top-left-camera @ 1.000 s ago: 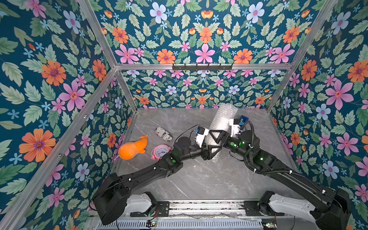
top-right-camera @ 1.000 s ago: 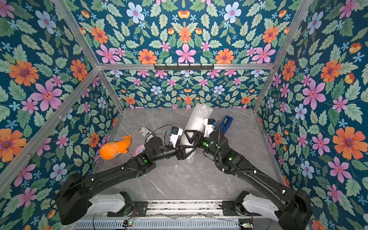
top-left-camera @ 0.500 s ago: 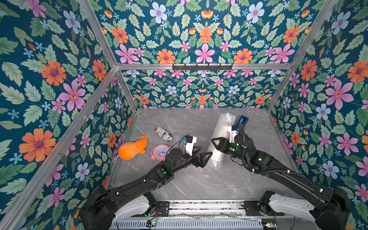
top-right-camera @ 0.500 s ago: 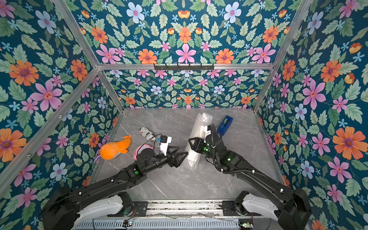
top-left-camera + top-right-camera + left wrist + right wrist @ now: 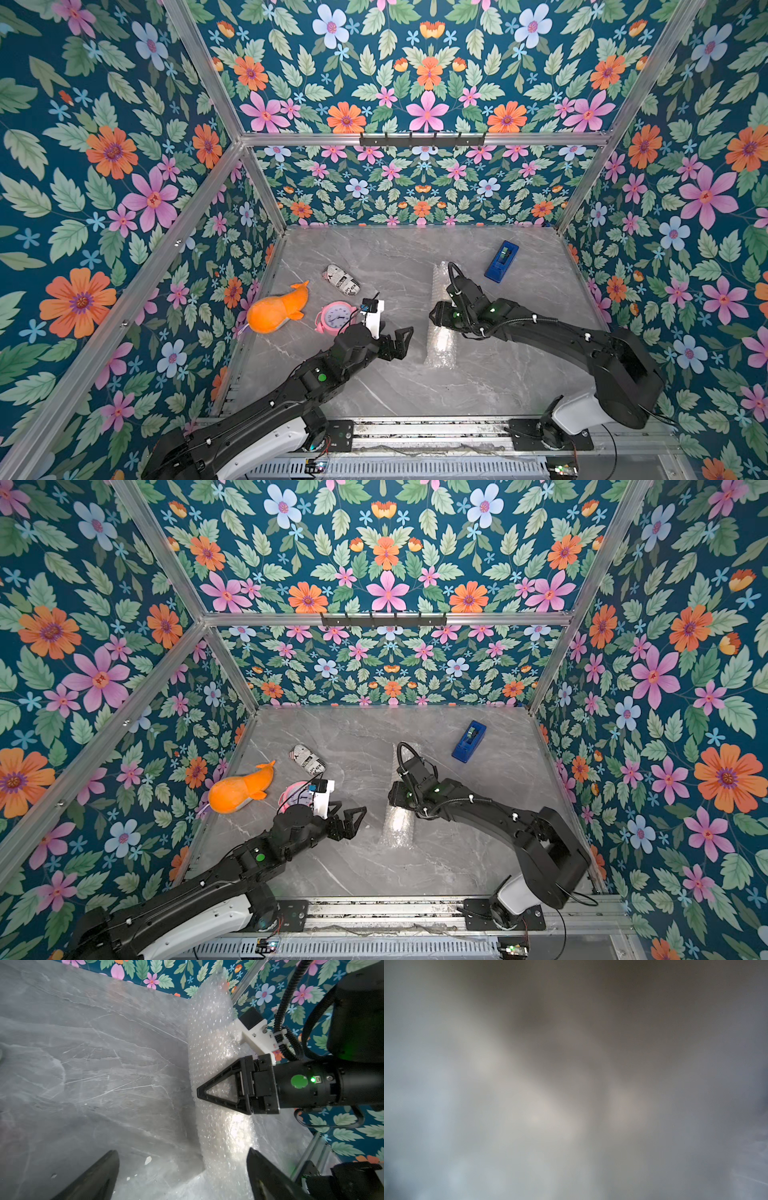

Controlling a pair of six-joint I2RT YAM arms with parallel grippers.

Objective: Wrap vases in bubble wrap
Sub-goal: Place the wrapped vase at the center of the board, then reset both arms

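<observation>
On the table (image 5: 374, 257) lies shiny rolled bubble wrap (image 5: 440, 347); left gripper (image 5: 402, 343) gapes empty, right gripper's (image 5: 435, 315) opening unclear.

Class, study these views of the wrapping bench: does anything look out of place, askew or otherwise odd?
The right wrist view is only grey blur, probably because that camera sits right against the bubble wrap roll. The pink alarm clock seems to lie on its back, face up, not standing. Nothing looks spilled or broken.
</observation>
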